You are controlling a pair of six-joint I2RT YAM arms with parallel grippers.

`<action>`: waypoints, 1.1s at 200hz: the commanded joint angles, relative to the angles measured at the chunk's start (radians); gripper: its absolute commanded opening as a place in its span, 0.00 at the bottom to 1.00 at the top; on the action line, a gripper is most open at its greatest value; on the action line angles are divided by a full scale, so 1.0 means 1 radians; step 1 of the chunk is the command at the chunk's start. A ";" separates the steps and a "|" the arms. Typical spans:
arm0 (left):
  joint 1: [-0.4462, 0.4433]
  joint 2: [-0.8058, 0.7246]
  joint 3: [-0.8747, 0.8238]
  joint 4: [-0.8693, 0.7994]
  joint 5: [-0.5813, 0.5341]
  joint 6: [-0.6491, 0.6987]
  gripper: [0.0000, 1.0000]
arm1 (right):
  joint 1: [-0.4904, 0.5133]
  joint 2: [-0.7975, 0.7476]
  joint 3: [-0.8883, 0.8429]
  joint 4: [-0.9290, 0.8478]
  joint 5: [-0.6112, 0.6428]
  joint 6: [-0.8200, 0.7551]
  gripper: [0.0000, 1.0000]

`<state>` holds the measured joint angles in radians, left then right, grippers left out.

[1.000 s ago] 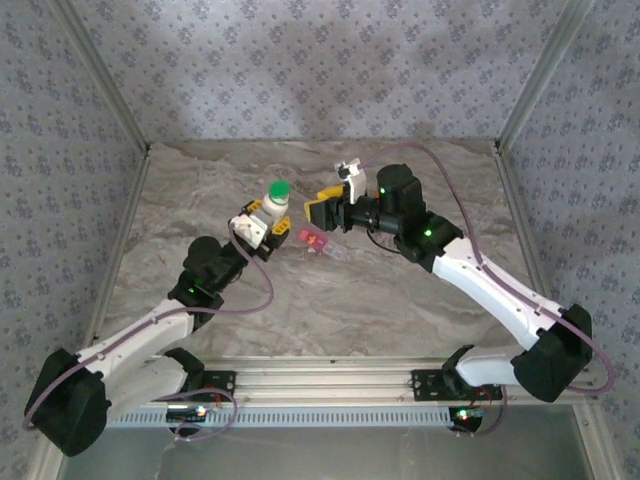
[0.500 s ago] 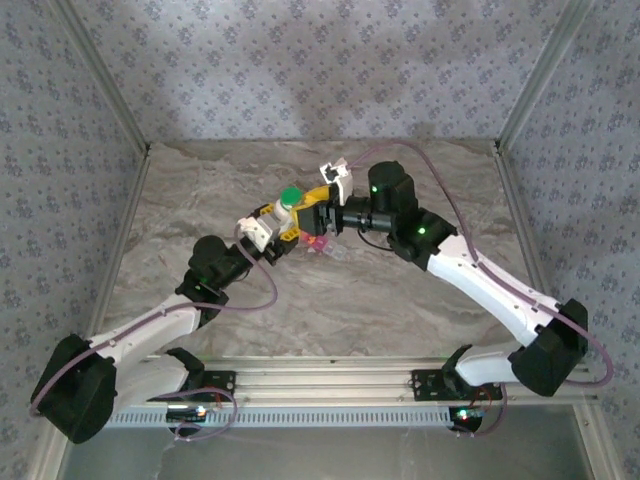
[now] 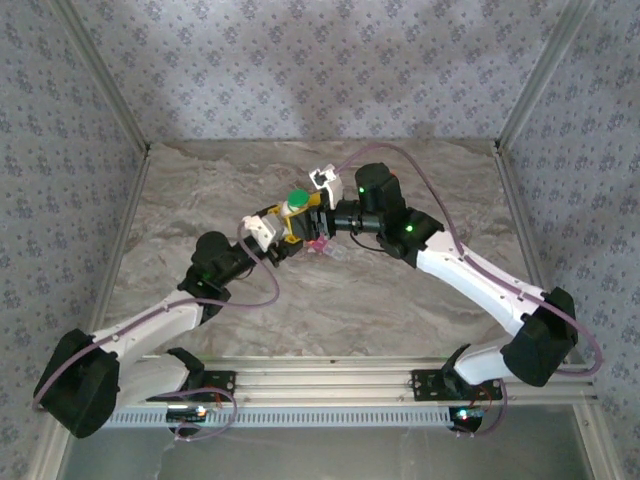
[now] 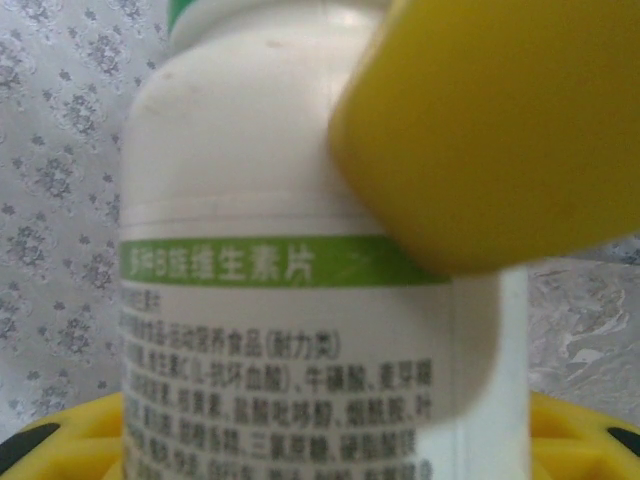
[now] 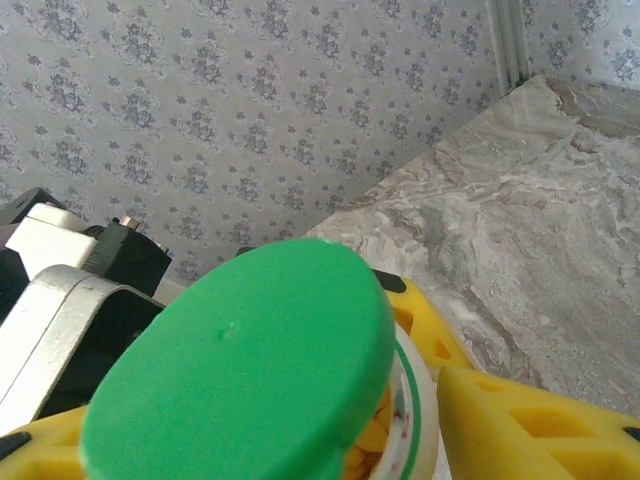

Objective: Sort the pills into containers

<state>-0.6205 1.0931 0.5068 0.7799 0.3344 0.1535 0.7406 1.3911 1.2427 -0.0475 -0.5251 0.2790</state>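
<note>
DESK: Left gripper [image 3: 290, 222] clamped on the white bottle [image 4: 280, 200], right gripper [image 3: 315, 207] at its green cap [image 5: 240, 360]. Is it closed on it?

PHOTOG: Not yet. Cap sits tilted, yellow pills [image 5: 365, 440] showing beneath. Pill box [image 3: 322, 246] lies on the table, well below the bottle. Best lift the cap straight off, bottle upright, before tipping.

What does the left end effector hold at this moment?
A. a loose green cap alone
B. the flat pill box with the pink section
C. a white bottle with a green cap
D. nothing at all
C: the left end effector is closed around the white bottle with the green cap, while the pill box lies on the table.
</note>
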 commanded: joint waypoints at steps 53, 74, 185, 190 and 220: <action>-0.032 0.003 0.062 -0.005 -0.025 0.014 0.25 | -0.005 -0.038 -0.041 0.026 0.088 0.013 0.22; -0.033 0.004 0.051 0.005 -0.065 0.012 0.53 | -0.013 -0.059 -0.042 0.016 0.128 0.009 0.22; -0.021 0.040 0.044 -0.041 -0.117 0.038 0.91 | -0.093 -0.070 -0.142 -0.026 0.266 -0.027 0.25; -0.020 0.026 0.043 -0.060 -0.139 0.039 0.91 | -0.096 -0.069 -0.145 -0.037 0.283 -0.036 0.26; -0.004 -0.072 0.017 -0.175 -0.328 0.009 0.90 | -0.121 -0.089 -0.148 -0.112 0.341 -0.103 0.37</action>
<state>-0.6441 1.1065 0.5255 0.6697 0.1646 0.1890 0.6399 1.3247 1.1065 -0.1024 -0.2573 0.2462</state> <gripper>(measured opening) 0.905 0.338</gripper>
